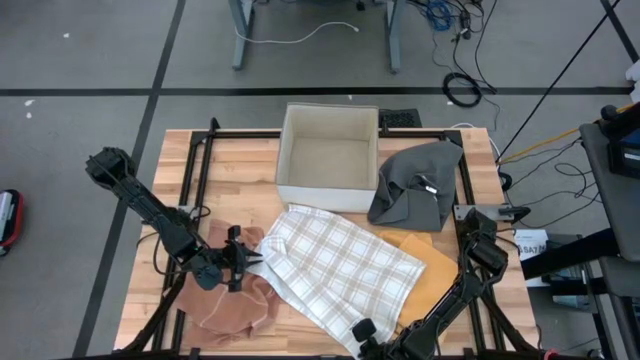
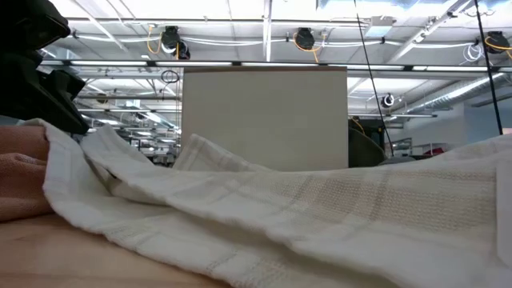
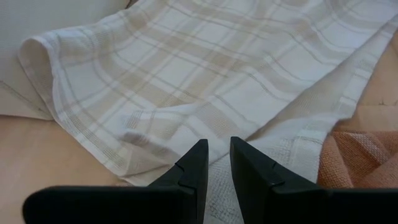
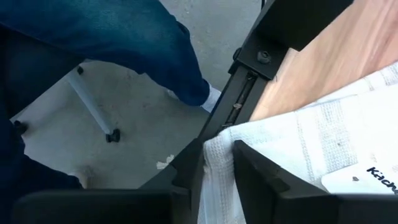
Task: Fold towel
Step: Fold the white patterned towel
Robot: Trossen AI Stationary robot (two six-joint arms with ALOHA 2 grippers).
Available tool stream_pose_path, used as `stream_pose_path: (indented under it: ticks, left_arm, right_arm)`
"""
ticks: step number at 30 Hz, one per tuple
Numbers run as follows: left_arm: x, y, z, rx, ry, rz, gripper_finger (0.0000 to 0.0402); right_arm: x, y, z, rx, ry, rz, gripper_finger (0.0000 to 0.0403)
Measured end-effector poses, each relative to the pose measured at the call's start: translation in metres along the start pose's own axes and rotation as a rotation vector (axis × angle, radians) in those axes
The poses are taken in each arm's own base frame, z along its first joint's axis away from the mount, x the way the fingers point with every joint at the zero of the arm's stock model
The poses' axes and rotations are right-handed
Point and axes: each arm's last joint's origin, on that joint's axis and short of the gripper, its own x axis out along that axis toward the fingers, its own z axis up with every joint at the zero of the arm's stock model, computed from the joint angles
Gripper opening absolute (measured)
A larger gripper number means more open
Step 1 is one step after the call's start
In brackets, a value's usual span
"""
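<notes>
1. Towel (image 1: 340, 268): plaid, lies spread and rumpled across desk (image 1: 180, 160) centre, in front of box (image 1: 328, 155); already loosely folded over
2. L pincer (image 1: 238, 262): at towel's left edge, jaws narrow w/ cloth between the tips (image 3: 214, 165)
3. R pincer (image 1: 362, 332): at near corner by desk edge, jaws narrow, pinching towel corner
4. Left to do: lift both held points, bring across, lay flat

Overhead view straight down, low view level across table, wrist views close, all sharing checked towel (image 1: 345, 265).
</notes>
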Motion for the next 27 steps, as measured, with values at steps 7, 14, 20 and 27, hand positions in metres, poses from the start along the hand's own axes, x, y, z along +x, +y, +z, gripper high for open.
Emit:
stream_pose_path:
  ticks: [7,14,20,27]
  left_arm:
    - [0.0,0.0,0.0,-0.001,0.0,0.0,0.0074]
    - [0.0,0.0,0.0,-0.004,0.0,0.0,0.0074]
    - [0.0,0.0,0.0,-0.004,0.0,0.0,0.0074]
    - [0.0,0.0,0.0,0.004,0.0,0.0,0.0074]
  right_arm:
    - [-0.008,-0.002,0.002,-0.015,-0.007,0.008,0.0037]
    - [-0.021,-0.003,0.008,-0.02,-0.027,0.014,0.0031]
    - [-0.026,-0.003,0.006,-0.029,0.009,0.069,0.0031]
    - [-0.029,0.008,-0.005,-0.076,0.081,0.08,0.0025]
